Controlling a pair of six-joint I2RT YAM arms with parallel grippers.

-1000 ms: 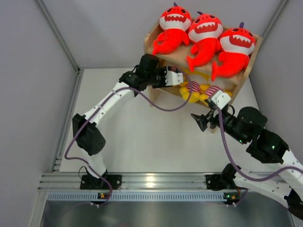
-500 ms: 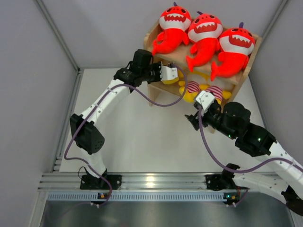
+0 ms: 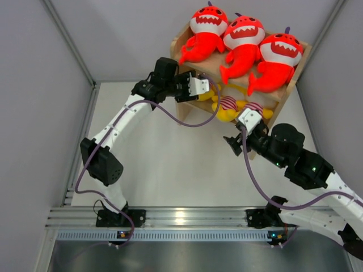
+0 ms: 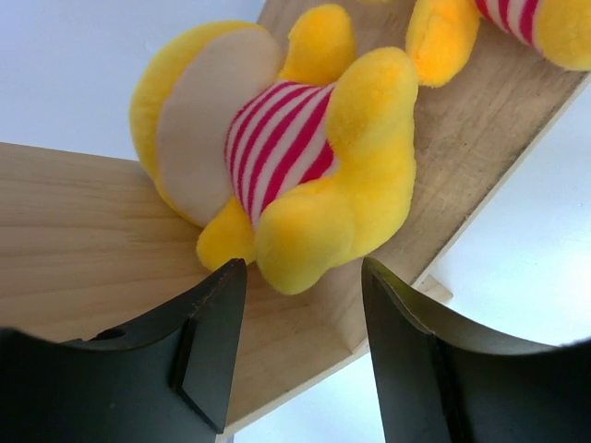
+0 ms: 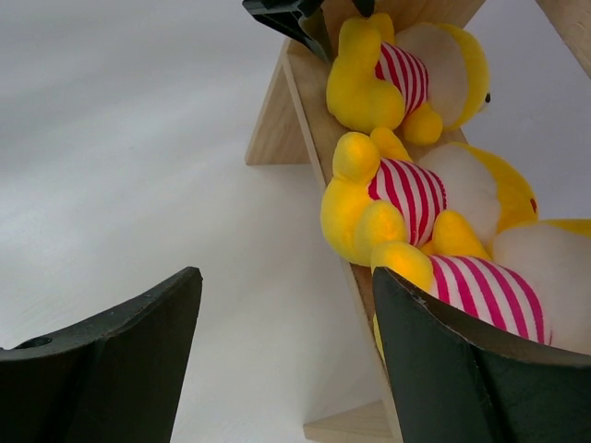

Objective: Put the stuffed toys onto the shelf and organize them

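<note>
Red sharks (image 3: 243, 45) atop shelf (image 4: 83, 231), heads rearward, tails frontward; left tool (image 4: 300, 277), right tool (image 5: 286, 281) both released.

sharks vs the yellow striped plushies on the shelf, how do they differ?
The sharks are red-orange with white toothy mouths; the yellow plushies wear red-and-white striped shirts. The sharks lie on the top tier of the shelf; the yellow plushies lie on the lower one. Shared: three of each, side by side.
</note>
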